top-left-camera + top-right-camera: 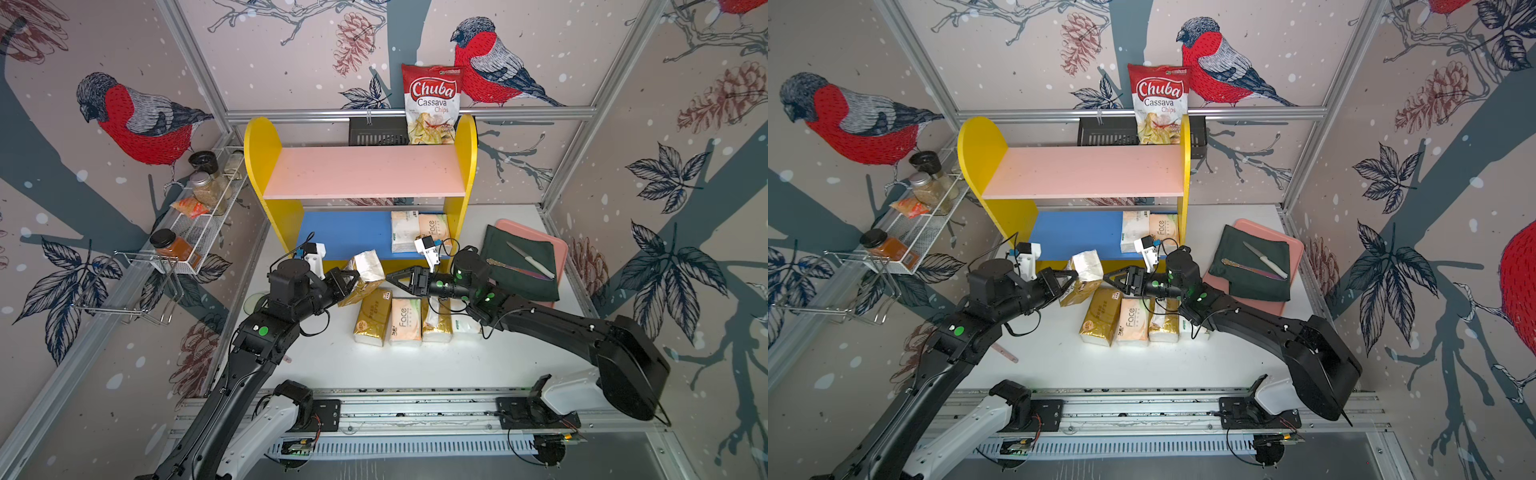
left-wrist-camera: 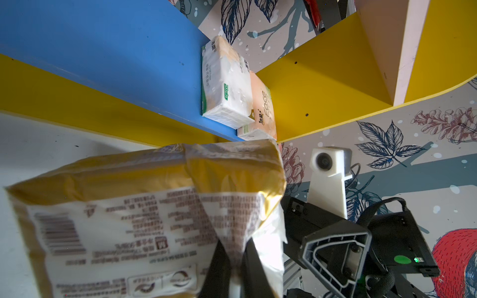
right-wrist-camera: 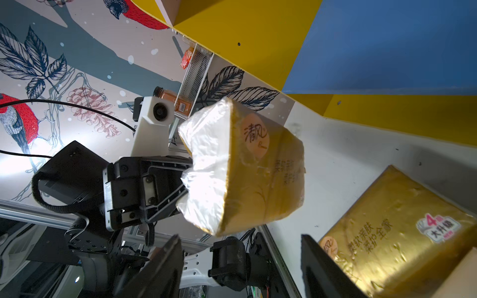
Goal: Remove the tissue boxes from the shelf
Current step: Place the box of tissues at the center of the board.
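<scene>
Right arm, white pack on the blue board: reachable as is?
Likely yes. The right pincer is open and empty, and the white pack lies near the blue board's front edge just behind it. The gold pack in the left pincer hangs aside.

blue board mostly bare, two packs against yellow side panel

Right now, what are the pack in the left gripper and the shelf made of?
Gold pack: thin glossy plastic film; crinkles, glares, white tissue behind clear end. Shelf: matte painted board, probably wood composite; flat colour, square edges.
</scene>
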Motion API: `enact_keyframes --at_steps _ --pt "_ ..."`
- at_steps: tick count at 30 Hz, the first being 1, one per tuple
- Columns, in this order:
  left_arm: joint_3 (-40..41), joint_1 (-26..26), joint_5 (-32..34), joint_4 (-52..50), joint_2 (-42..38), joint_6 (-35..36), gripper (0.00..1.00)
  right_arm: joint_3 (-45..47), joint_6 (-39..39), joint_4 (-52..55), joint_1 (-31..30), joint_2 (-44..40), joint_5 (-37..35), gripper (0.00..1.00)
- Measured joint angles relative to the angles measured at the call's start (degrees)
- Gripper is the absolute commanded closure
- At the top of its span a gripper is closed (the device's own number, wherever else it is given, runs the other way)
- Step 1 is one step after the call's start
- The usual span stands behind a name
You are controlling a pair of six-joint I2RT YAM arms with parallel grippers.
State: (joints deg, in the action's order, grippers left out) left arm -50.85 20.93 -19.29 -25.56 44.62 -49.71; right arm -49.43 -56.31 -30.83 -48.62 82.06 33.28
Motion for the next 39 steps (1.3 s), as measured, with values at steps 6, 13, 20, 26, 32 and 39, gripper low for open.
enact_keyframes --at_steps 6,13,20,26,32,39 --pt "0.59 0.48 -0.02 1.16 0.31 -0.90 1.00 -2.54 -1.09 -2.29 -1.66 4.02 0.44 0.39" --pt "0.70 0.63 2.12 1.27 0.59 -0.83 1.00 -3.69 -2.58 -5.03 -2.10 7.06 1.03 0.73" --pt "0.98 0.63 5.18 1.27 0.61 -0.85 0.86 -4.22 -3.78 -5.55 -2.19 7.56 0.72 1.00" --pt "-4.48 1.03 5.97 -2.38 1.90 0.94 0.30 -4.83 -0.74 -2.47 -2.73 6.67 -0.17 1.00" --pt "-19.93 -0.66 14.01 -11.34 4.70 5.84 0.17 -9.57 9.88 10.84 -5.77 6.25 -5.62 1.00" --pt "-30.62 -9.01 17.75 -21.88 9.42 10.82 0.15 -21.51 25.99 27.36 -14.38 11.80 -16.41 1.00"
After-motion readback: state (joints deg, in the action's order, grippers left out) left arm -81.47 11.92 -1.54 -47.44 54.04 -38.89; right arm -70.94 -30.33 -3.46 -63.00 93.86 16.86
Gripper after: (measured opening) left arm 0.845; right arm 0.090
